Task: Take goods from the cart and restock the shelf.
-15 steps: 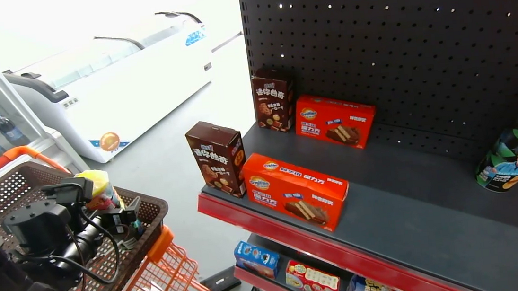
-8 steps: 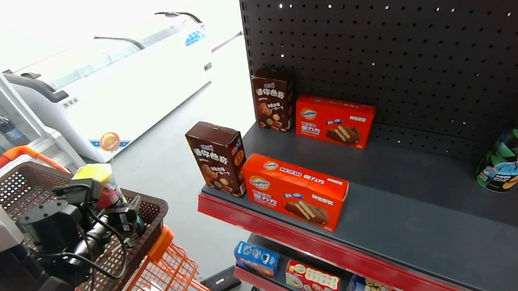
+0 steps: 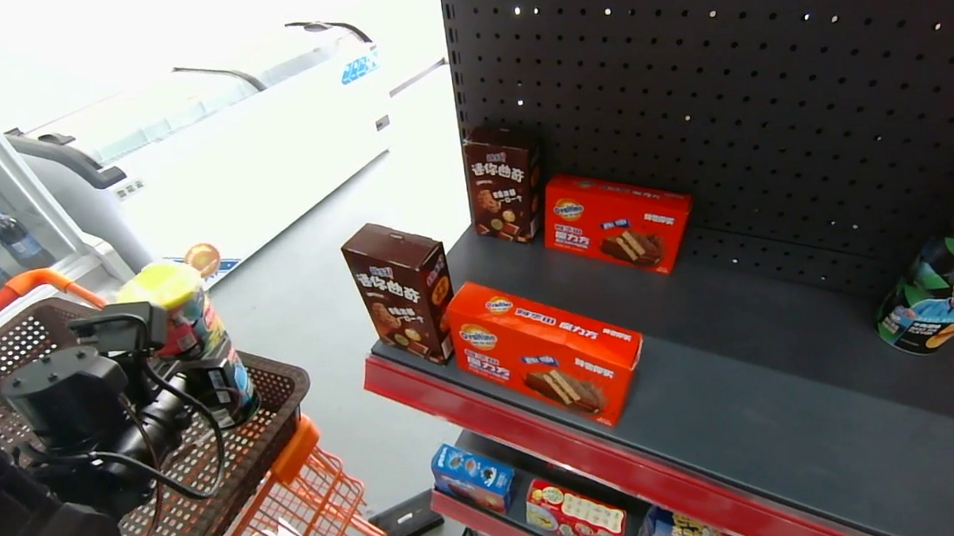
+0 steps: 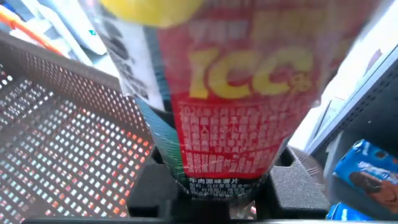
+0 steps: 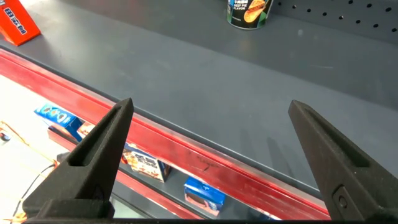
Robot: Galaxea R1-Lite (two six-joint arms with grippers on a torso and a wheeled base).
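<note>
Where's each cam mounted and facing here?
Head: on the head, facing down at shelf and cart basket; left gripper shows, holding red can.
Left wrist: along its gripper at that can, basket behind.
Right wrist: past open right gripper at shelf deck, green can at back.
Shared: head and right wrist both see green can.

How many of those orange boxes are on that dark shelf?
2. One orange box sits at the shelf's front edge; the other orange box stands farther back, near the pegboard. None looks hidden.
</note>
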